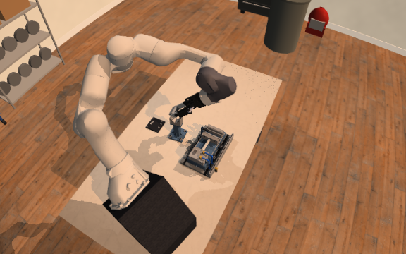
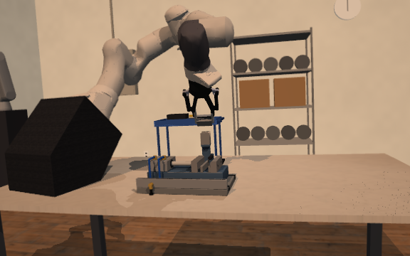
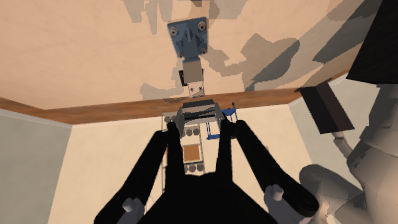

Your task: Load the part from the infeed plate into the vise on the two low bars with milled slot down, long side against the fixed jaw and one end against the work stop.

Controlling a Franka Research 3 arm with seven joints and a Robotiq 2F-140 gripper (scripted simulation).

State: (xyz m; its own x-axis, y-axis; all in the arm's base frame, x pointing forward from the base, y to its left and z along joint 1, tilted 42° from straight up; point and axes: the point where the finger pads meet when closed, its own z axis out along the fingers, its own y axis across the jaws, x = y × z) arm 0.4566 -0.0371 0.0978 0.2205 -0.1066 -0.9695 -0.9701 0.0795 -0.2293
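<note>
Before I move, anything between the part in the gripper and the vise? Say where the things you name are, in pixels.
Yes, the V-block (image 1: 176, 123) (image 2: 205, 139) (image 3: 192, 72), on its post on the part's (image 1: 173, 112) (image 2: 204, 123) (image 3: 199, 108) vise (image 1: 197, 159) (image 2: 191, 175) side. The part hangs above it; I'd stay high. Nothing else visible.

The grey metal block's milled slot (image 3: 198, 111) is proving too small to read clearly, and the black angular pedestal (image 1: 161, 212) (image 3: 377, 45) is running off the edges in the top and wrist views.

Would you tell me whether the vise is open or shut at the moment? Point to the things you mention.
Open: the exterior view shows a gap between the jaws of the vise (image 1: 197, 157) (image 2: 191, 175).
</note>
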